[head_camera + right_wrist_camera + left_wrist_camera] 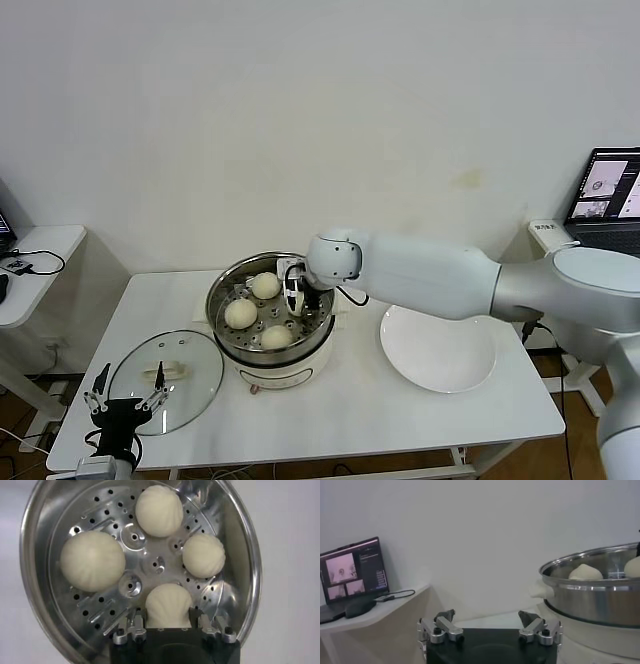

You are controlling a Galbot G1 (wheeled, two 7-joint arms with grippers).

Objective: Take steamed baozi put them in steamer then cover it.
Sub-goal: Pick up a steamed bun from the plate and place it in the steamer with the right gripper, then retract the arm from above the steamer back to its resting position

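Right pincer (167,630) down inside steamer (226,285), closed on the fourth baozi (168,605), seated on the perforated tray next to the other three. Plate (437,348) beside steamer carries no buns. Remaining step likely the cover (166,380): lying flat on worktop (400,420) just beside steamer, handle (168,371) up, long axis roughly toward the steamer. Left pincer (125,400) fully open, holding nothing, above the cover's rim on the side away from steamer; clearly the nearer arm.

Hidden: your right hand (293,300) covers the fourth baozi (168,606) at the steamer's (225,285) 3 o'clock | Cut off: laptop (610,200)
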